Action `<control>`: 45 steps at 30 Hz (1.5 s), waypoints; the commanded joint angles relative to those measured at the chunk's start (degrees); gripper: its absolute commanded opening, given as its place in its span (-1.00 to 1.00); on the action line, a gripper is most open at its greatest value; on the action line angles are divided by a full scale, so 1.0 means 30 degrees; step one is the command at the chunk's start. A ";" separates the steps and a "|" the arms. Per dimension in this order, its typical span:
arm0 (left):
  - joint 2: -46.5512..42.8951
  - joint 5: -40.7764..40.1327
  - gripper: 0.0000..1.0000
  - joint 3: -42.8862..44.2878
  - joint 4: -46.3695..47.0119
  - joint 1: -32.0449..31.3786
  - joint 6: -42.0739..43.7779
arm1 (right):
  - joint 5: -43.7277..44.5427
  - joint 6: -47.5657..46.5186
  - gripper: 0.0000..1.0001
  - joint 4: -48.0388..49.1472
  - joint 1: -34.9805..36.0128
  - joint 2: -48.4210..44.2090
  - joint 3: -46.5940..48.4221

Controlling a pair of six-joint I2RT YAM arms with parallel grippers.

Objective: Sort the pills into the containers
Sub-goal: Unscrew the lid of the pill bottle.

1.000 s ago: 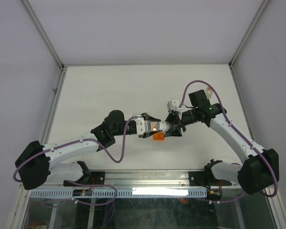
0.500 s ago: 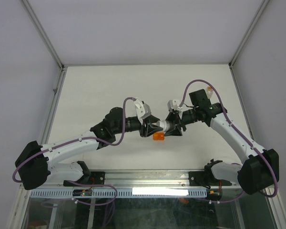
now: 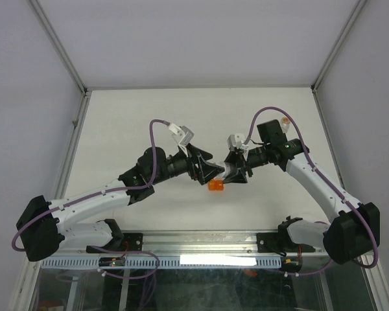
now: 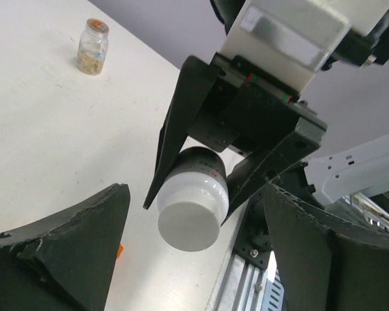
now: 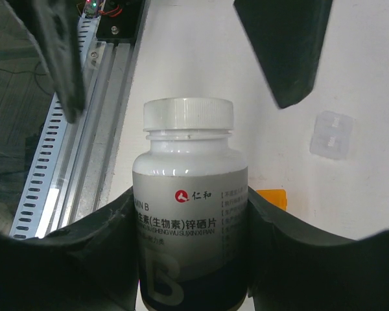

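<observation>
My right gripper [image 5: 189, 202] is shut on a white bottle [image 5: 189, 214] with a dark band, held level above the table with its white cap on. In the left wrist view the capped end of this bottle [image 4: 191, 210] points at me. My left gripper [image 4: 194, 256] stands open, its fingers on either side of the cap and apart from it. The stubby orange cup [image 3: 215, 185] sits on the table just below the bottle. A clear vial [image 4: 93, 46] with tan pills [image 4: 89, 60] inside stands far off at the back right.
A small clear plastic lid [image 5: 330, 134] lies on the table near the orange cup [image 5: 272, 197]. The metal rail [image 3: 201, 241] runs along the near table edge. The two grippers [image 3: 211, 170] [image 3: 236, 172] meet close together mid-table.
My left gripper was shut on the bottle's cap, turned its wrist, then opened and let go. The right gripper and bottle stayed put.
</observation>
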 commanded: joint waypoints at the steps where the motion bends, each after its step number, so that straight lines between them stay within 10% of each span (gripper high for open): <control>1: -0.1272 -0.0775 0.86 0.0220 0.1860 -0.0092 -0.0614 | -0.0327 -0.0165 -1.00 0.0117 0.0052 -0.0036 0.0461; 8: -0.3683 -0.1969 0.98 -0.1699 0.1818 -0.0057 0.2808 | -0.0353 -0.0205 -1.00 0.0053 0.0052 -0.0005 0.0454; 18: -0.3064 0.4675 0.98 -0.3773 0.4204 0.0161 1.5393 | -0.0457 -0.0435 -1.00 -0.0087 0.0056 0.0052 0.0418; 45: 0.1322 0.7345 0.07 0.0112 0.2939 0.1515 1.3840 | -0.0619 -0.0737 -1.00 -0.0467 0.0066 0.0220 0.0545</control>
